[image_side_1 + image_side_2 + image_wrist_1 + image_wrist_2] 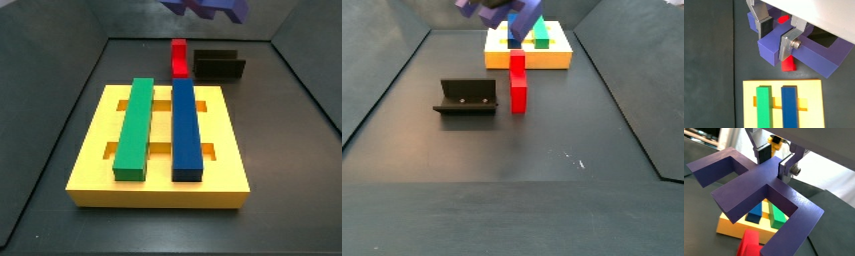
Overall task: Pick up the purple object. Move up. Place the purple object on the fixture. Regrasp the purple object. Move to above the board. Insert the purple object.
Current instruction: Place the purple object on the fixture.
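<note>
Purple object (757,190) held aloft between the gripper's (777,159) fingers (785,168); fixture (468,97) and yellow board (94,150) lie below.

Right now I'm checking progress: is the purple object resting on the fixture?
No: the pincer holds the purple object aloft; the fixture stands bare.

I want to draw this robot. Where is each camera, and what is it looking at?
Wrist view: rides on the arm and looks down past the gripper, shut on the purple object, to the board.
Wrist view: also on the arm, looking across the purple object; silver fingers show.
Side view: at the board's end, facing the fixture; no gripper shows.
Side view: from the opposite end, fixture nearer, board far.
All four share the board and the red block.
</note>
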You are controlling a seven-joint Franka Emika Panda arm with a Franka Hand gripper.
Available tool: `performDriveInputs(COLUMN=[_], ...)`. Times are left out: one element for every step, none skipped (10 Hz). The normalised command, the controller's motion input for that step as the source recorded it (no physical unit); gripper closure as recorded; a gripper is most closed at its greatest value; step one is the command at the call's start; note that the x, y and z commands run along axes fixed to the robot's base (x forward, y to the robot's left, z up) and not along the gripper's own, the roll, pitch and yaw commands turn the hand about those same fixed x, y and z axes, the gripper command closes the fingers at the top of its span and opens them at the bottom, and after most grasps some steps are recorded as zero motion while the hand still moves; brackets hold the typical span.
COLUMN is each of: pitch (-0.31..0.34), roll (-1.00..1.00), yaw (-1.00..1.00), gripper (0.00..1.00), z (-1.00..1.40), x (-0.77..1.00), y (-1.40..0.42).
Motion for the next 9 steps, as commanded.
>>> performDriveInputs(pitch=[0.063, 0.200, 0.214, 0.203, 0.200, 0.151, 0.160, 0.180, 0.131], roll=[0.07, 0.02, 0.02, 0.01, 0.00, 0.00, 0.00, 0.00, 0.00], yaw=[0.47, 0.32, 0.31, 0.32, 0.37, 0.44, 0.45, 0.46, 0.50], gripper=[1.00, 1.00, 1.00, 1.00, 1.00, 1.00, 1.00, 1.00, 1.00], z=[0.11, 0.04, 0.05, 0.05, 0.05, 0.04, 0.00, 0.00, 0.00], x=[0.78, 0.88, 0.88, 0.83, 0.73, 0.58, 0.54, 0.51, 0.49], y=[-0.12, 0.00, 0.01, 0.03, 0.06, 0.11, 0.09, 0.07, 0.05])
